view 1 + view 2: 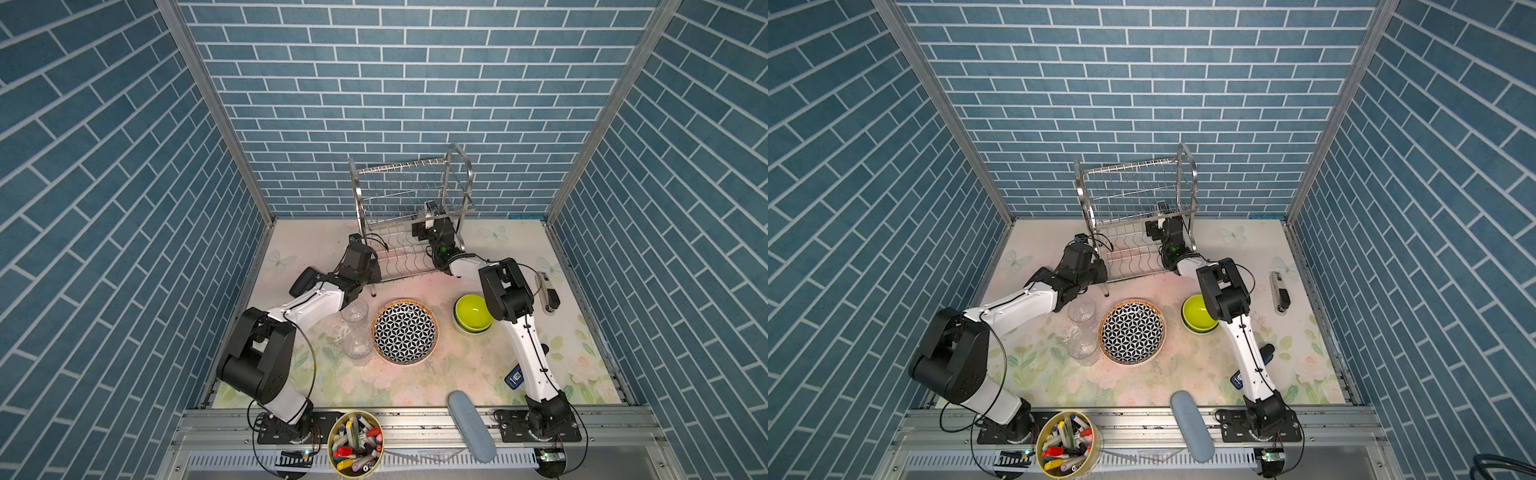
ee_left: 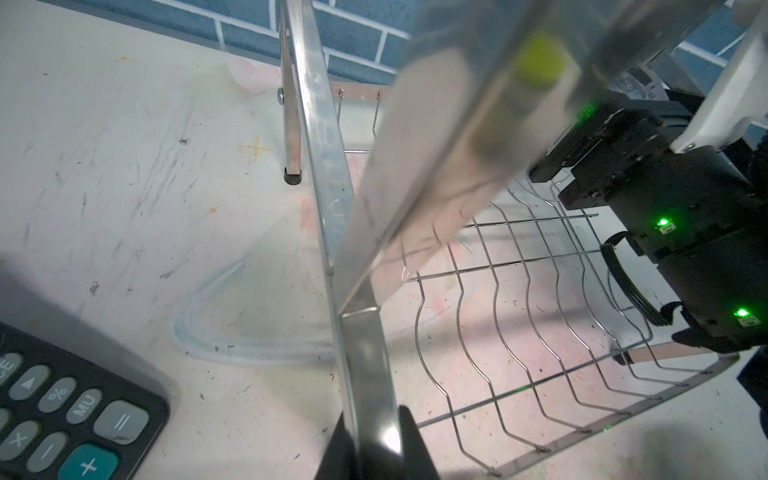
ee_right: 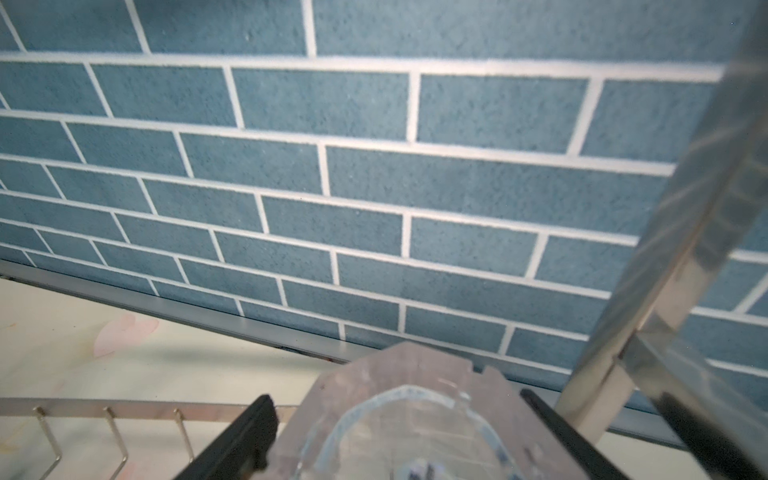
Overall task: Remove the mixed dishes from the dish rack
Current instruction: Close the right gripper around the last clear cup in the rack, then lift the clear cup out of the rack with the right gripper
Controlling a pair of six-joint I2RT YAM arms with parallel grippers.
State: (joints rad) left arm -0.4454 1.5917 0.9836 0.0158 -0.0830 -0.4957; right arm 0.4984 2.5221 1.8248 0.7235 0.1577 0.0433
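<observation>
Tumbler [image 3: 415, 424] sits between spread jaws of right gripper [image 3: 395, 401], contact unclear; left gripper [image 2: 376, 449] pinches frame bar of dish rack [image 2: 365, 353] between its jaws.

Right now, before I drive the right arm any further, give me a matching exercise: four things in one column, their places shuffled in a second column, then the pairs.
1 star-patterned plate
2 lime bowl
3 tumbler seen by the right wrist camera
4 tub of markers

A on the front metal rail
B between the right claw's jaws, at the dish rack
C stacked on a pale-green bowl
D flat on the table, beside two tumblers

Pairs: 1-D, 2-C, 3-B, 4-A
</observation>
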